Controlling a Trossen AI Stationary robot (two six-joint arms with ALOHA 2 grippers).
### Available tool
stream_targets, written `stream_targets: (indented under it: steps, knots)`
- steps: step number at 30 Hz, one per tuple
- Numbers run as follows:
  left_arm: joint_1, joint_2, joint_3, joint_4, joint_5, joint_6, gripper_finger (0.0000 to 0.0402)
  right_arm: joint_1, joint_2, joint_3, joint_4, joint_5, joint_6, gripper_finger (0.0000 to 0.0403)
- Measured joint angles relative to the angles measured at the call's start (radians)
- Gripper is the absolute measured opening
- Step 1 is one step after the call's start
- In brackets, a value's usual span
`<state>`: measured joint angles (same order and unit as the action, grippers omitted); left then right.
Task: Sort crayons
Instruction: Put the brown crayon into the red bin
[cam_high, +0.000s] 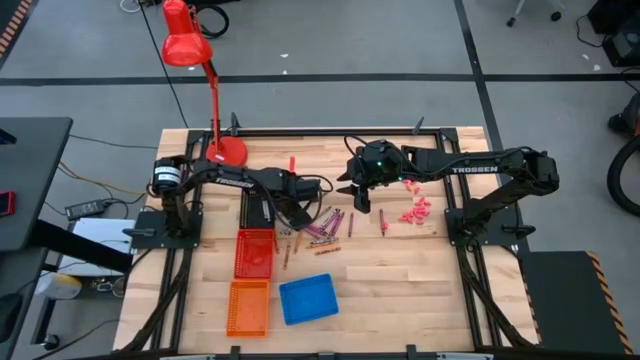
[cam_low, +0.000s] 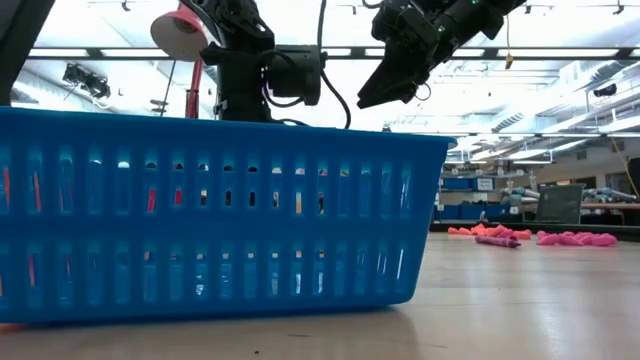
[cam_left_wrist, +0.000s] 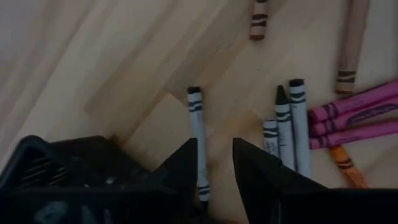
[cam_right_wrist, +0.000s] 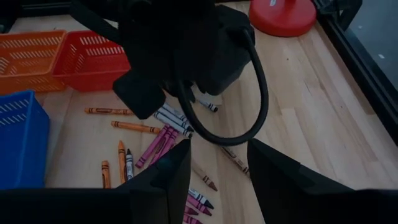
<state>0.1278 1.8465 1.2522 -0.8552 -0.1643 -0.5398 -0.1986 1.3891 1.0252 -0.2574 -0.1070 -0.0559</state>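
Note:
Several crayons (cam_high: 325, 228) in magenta, grey, orange and brown lie loose on the wooden table's middle. My left gripper (cam_high: 300, 213) points down over their left end, open. One grey crayon (cam_left_wrist: 197, 143) lies flat on the table between its fingertips (cam_left_wrist: 214, 168); more grey crayons (cam_left_wrist: 286, 124) and magenta ones (cam_left_wrist: 354, 115) lie just beside. My right gripper (cam_high: 358, 195) hangs open above the table at the pile's far right, nothing between its fingers (cam_right_wrist: 217, 168). In the low view a blue basket hides the left gripper. My left gripper stands open with the grey crayon's near half (cam_left_wrist: 200, 180) running along the inner side of one finger (cam_left_wrist: 183, 168). The fingers come from above and lie along the crayon, which rests flat on the table. Whether that finger touches it, I cannot tell.
A red basket (cam_high: 254, 253), an orange basket (cam_high: 249, 307) and a blue basket (cam_high: 308, 299) stand at the near left of the crayons. Small pink chunky bits (cam_high: 415, 212) lie to the right. A red desk lamp (cam_high: 228, 150) stands at the far left.

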Motion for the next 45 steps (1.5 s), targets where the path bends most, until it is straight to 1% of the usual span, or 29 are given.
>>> stream_targets:
  steps: [11, 14, 21, 23, 31, 38, 42, 45]
  knots:
    - [0.06, 0.0, 0.0, -0.006, -0.019, 0.11, 0.0112, -0.001, 0.0, 0.0, 0.033, 0.0, 0.007, 0.0162]
    - [0.066, 0.0, 0.0, -0.006, -0.018, 0.116, 0.0112, -0.001, 0.0, 0.0, 0.033, 0.004, 0.01, 0.0162]
    - [0.059, 0.0, 0.0, -0.01, -0.016, 0.116, 0.0112, -0.001, 0.0, 0.0, 0.033, 0.006, 0.011, 0.0162]
    - [0.058, 0.001, 0.0, -0.015, 0.002, 0.115, 0.0112, -0.001, 0.0, 0.0, 0.033, 0.006, 0.011, 0.0162]
    - [0.053, 0.066, 0.001, -0.072, 0.02, 0.133, 0.0111, -0.001, 0.0, 0.0, 0.032, 0.009, 0.01, 0.0162]
    - [0.025, 0.095, 0.003, -0.067, 0.017, 0.151, 0.0111, -0.001, 0.0, 0.0, 0.02, 0.01, 0.008, 0.0162]
    - [0.013, 0.104, 0.005, -0.064, 0.01, 0.152, 0.0102, -0.001, 0.0, 0.0, 0.019, 0.01, 0.008, 0.0162]
    - [0.013, 0.105, 0.005, -0.064, 0.016, 0.118, 0.009, -0.001, 0.0, 0.0, 0.017, 0.01, 0.008, 0.0162]
